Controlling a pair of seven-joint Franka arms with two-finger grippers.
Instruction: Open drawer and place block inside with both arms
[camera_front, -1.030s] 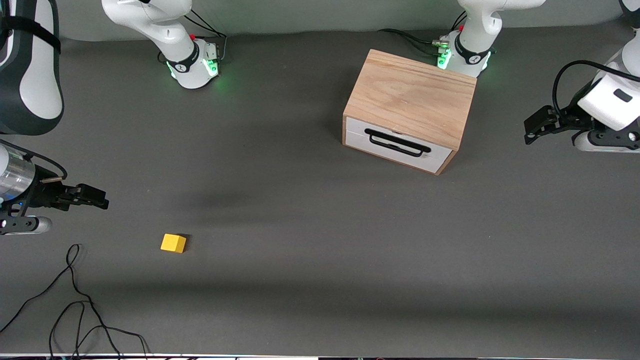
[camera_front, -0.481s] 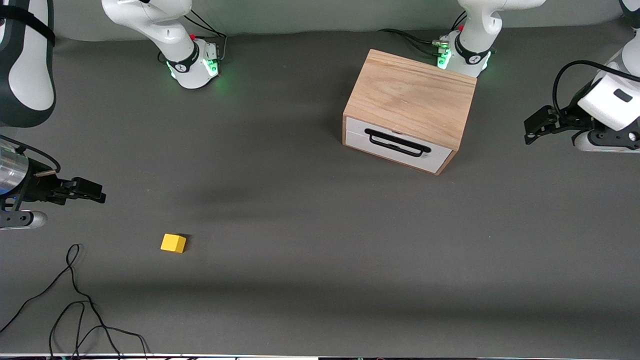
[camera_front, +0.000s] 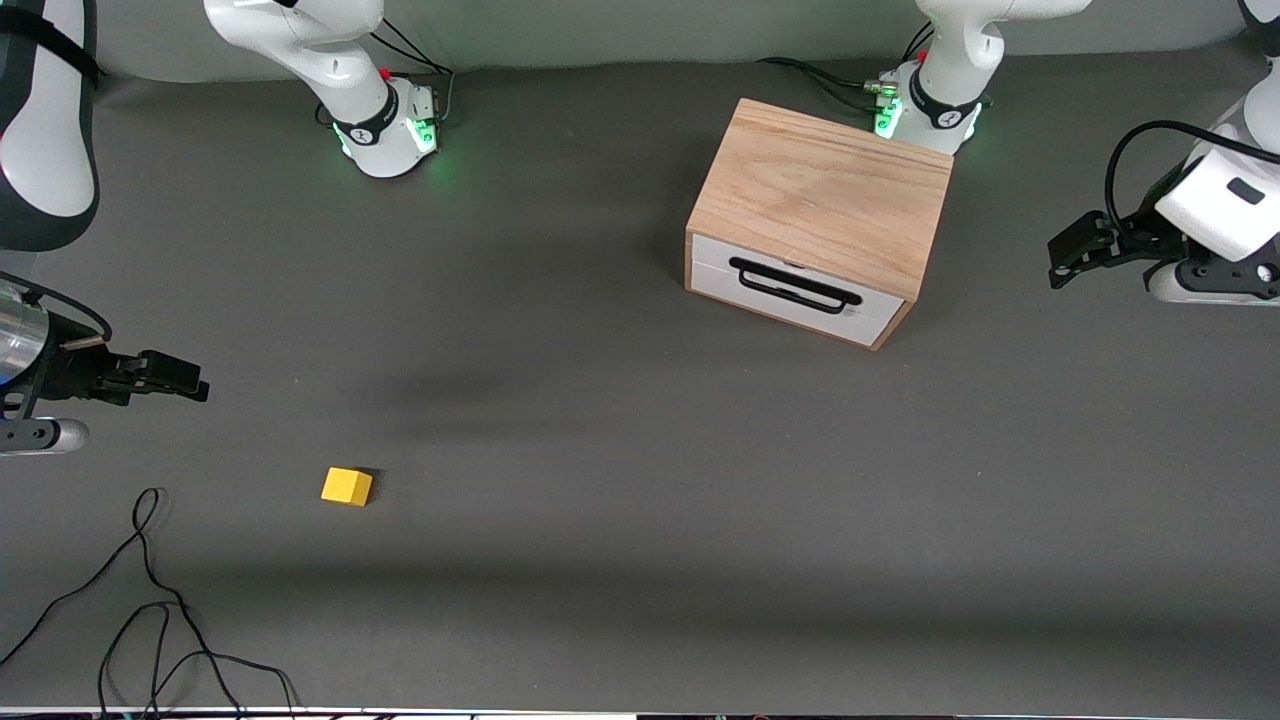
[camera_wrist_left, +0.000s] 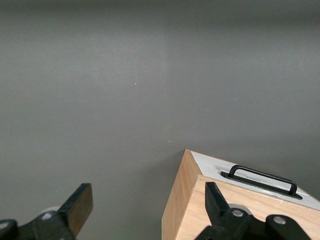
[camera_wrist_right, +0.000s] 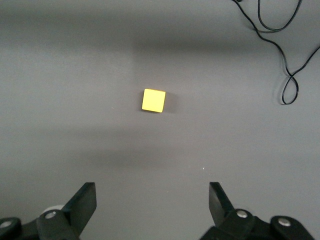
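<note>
Only the right wrist view shows the right end effector (camera_wrist_right: 150, 207) spread open above the yellow block (camera_wrist_right: 153, 100), which lies near the surface's (camera_front: 620, 480) right-arm edge. The left end effector (camera_wrist_left: 145, 210), apparently open, hovers beside the closed white-fronted drawer (camera_front: 795, 287).

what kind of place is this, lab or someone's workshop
Most likely a robotics lab bench. Two arms with green-lit bases stand along a grey mat. On it lie only test props: a closed drawer in a wooden box and a yellow block. A loose cable trails nearby.
</note>
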